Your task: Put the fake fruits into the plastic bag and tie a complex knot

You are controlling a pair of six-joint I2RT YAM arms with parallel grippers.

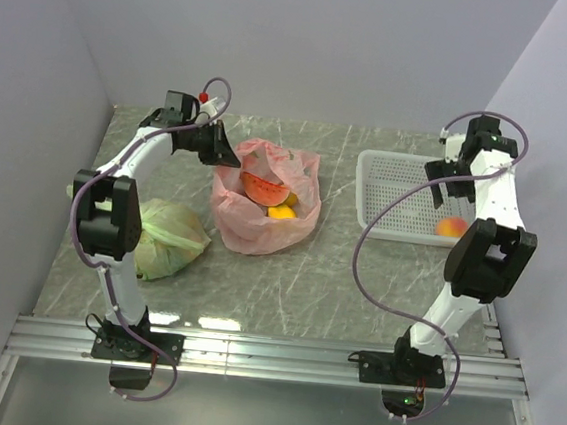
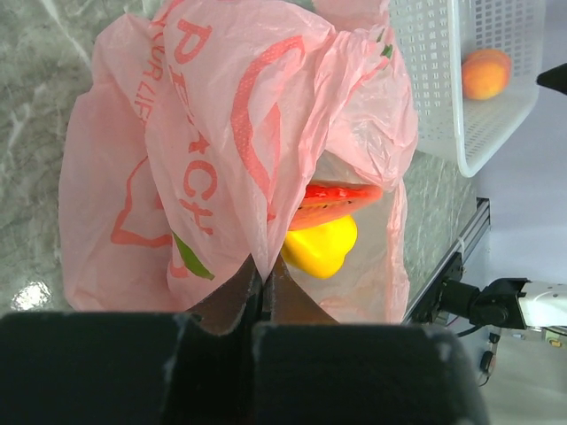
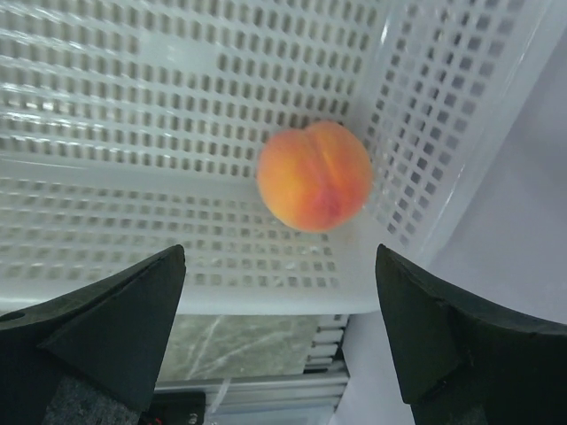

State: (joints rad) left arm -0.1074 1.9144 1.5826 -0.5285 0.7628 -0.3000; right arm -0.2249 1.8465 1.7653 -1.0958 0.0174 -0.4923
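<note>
Plastic bag [image 2: 221, 133] rim pinched tight by left gripper [image 2: 262, 285], yellow fruit [image 2: 321, 246] just beyond its tips, right gripper [image 3: 279, 328] spread wide, peach [image 3: 314, 175] in basket [image 3: 133, 106] just ahead.

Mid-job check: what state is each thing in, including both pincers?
Translucent salmon-pink plastic bag: mouth open, untied.
Left pincer: shut on the bag's rim.
Red plastic slice and yellow plastic fruit: inside the bag.
Round peach-coloured plastic fruit: lying in white perforated plastic basket.
Right pincer: open, above the peach.
Pale green plastic bag: bunched, lying beside left arm.
</note>
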